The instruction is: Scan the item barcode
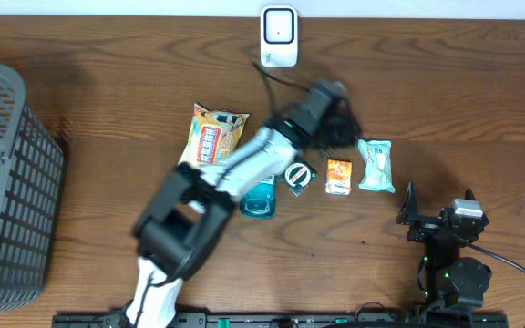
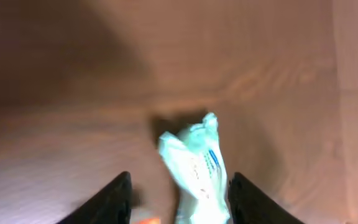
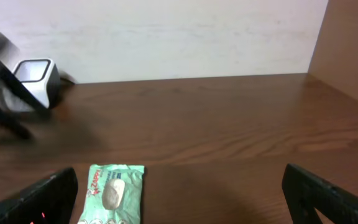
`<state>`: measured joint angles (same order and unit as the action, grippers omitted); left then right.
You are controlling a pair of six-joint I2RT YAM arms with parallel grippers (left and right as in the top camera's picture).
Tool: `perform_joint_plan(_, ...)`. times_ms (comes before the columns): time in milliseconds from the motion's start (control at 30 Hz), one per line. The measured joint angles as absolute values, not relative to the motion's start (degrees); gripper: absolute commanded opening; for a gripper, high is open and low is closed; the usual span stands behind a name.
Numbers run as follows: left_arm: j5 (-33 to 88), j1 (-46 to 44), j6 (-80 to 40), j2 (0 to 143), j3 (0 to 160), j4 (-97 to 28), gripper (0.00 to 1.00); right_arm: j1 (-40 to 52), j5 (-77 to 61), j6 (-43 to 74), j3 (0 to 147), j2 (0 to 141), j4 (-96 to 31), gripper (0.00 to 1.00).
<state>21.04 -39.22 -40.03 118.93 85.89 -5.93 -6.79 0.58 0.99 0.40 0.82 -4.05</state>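
Presently, the mint-green plastic snack packet [image 1: 376, 166] lies on the brown wooden surface [image 1: 108, 55], its long axis running lengthwise between the left gripper's [image 2: 180, 178] parted, empty jaws, judged the nearer; the right gripper's [image 3: 179, 173] jaws gape wide, empty.

You're working at a robot test bench dressed up as a shop checkout. The giveaway is what sits on the wooden table [image 1: 445, 91]: a white barcode scanner [image 1: 279, 36] on its stand with a cable trailing off it, a grey mesh basket [image 1: 7, 182] at the left edge, and small sealed snack packets [image 1: 376, 166] laid out between them. The lab side shows in the left arm [image 1: 244, 164] and right arm [image 1: 454, 264] mounted by a black rail [image 1: 272, 320] along the near edge, and in the bare white wall [image 3: 166, 37] behind
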Motion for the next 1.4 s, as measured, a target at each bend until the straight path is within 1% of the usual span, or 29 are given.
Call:
perform_joint_plan(167, 19.2, -29.5, -34.1, 106.2, 85.9, -11.8, 0.59, -6.8, 0.6, 1.0, 0.4, 0.8, -4.0, 0.99)
perform_joint_plan(300, 16.9, -24.8, -28.3, 95.0, 85.9, -13.0, 0.64, -6.8, 0.6, 1.0, 0.4, 0.8, -4.1, 0.99)
perform_joint_plan(400, 12.0, -24.6, -23.2, 86.7, 85.9, -13.1, 0.66, -6.8, 0.6, 1.0, 0.4, 0.8, -4.1, 0.99)
perform_joint_plan(500, 4.0, -25.6, -16.9, 78.8, 86.0, -12.3, 0.67, -6.8, 0.6, 1.0, 0.4, 0.8, -4.1, 0.99)
perform_joint_plan(533, 0.8, -26.1, -14.3, 76.3, 86.0, -11.6, 0.71, -6.8, 0.6, 1.0, 0.4, 0.8, -4.1, 0.99)
perform_joint_plan(567, -2.0, -26.5, -11.9, 74.2, 86.1, -11.0, 0.72, -6.8, 0.6, 1.0, 0.4, 0.8, -4.1, 0.99)
perform_joint_plan(667, -11.1, -27.1, -3.4, 68.1, 86.3, -10.6, 0.79, -6.8, 0.6, 1.0, 0.4, 0.8, -4.0, 0.99)
perform_joint_plan(700, -13.6, -27.1, -0.4, 66.4, 86.4, -11.3, 0.82, -6.8, 0.6, 1.0, 0.4, 0.8, -4.0, 0.99)
perform_joint_plan(767, -18.3, -27.1, 5.4, 63.7, 86.7, -14.2, 0.83, -6.8, 0.6, 1.0, 0.4, 0.8, -4.1, 0.99)
perform_joint_plan(833, -21.6, -27.1, 9.8, 61.9, 86.9, -17.7, 0.92, -6.8, 0.6, 1.0, 0.4, 0.8, -4.0, 0.99)
perform_joint_plan(933, -25.5, -27.1, 15.2, 60.4, 86.9, -21.3, 0.97, -6.8, 0.6, 1.0, 0.4, 0.8, -4.0, 0.99)
perform_joint_plan(1100, -27.9, -27.1, 19.5, 58.4, 86.8, -21.6, 0.98, -6.8, 0.6, 1.0, 0.4, 0.8, -4.1, 0.99)
perform_joint_plan(1167, -28.3, -27.1, 20.0, 56.9, 86.8, -21.7, 1.00, -6.8, 0.6, 1.0, 0.4, 0.8, -4.1, 0.99)
perform_joint_plan(1233, -28.3, -27.1, 20.4, 55.2, 86.7, -21.8, 0.98, -6.8, 0.6, 1.0, 0.4, 0.8, -4.1, 0.99)
perform_joint_plan(1400, -26.2, -26.5, 21.1, 49.3, 85.0, -22.2, 0.98, -6.8, 0.6, 1.0, 0.4, 0.8, -4.1, 0.99)
